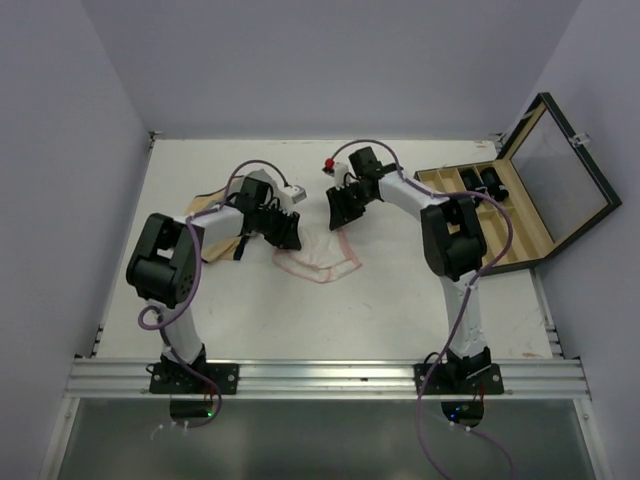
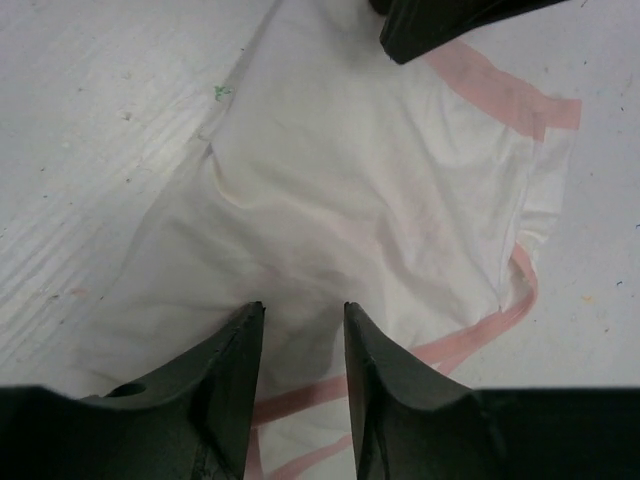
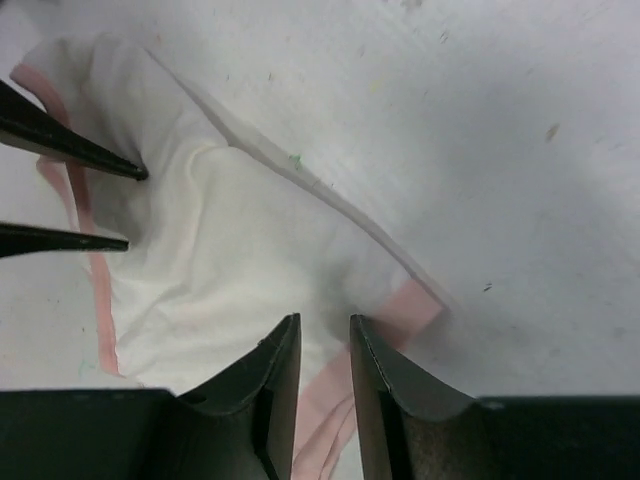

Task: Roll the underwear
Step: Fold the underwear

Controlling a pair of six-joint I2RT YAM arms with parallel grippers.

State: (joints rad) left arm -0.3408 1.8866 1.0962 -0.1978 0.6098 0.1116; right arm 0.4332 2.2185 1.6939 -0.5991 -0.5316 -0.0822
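Note:
The underwear [image 1: 318, 258] is a thin white garment with pink trim, lying crumpled on the white table between the two arms. My left gripper [image 1: 285, 233] is low over its left end. In the left wrist view the left gripper [image 2: 302, 312] is open, with white fabric [image 2: 380, 200] showing between and beyond the jaws. My right gripper [image 1: 343, 211] is low over the garment's far right corner. In the right wrist view the right gripper [image 3: 324, 322] is open, with the pink trim [image 3: 415, 305] between the jaws. The left gripper's fingers [image 3: 70, 155] show at the left there.
An open black case [image 1: 520, 215] with dark items stands at the right, its lid raised. A tan cloth [image 1: 205, 206] lies under the left arm. A small white box [image 1: 292, 193] and a red object [image 1: 329, 164] are mounted on the grippers. Walls enclose the table.

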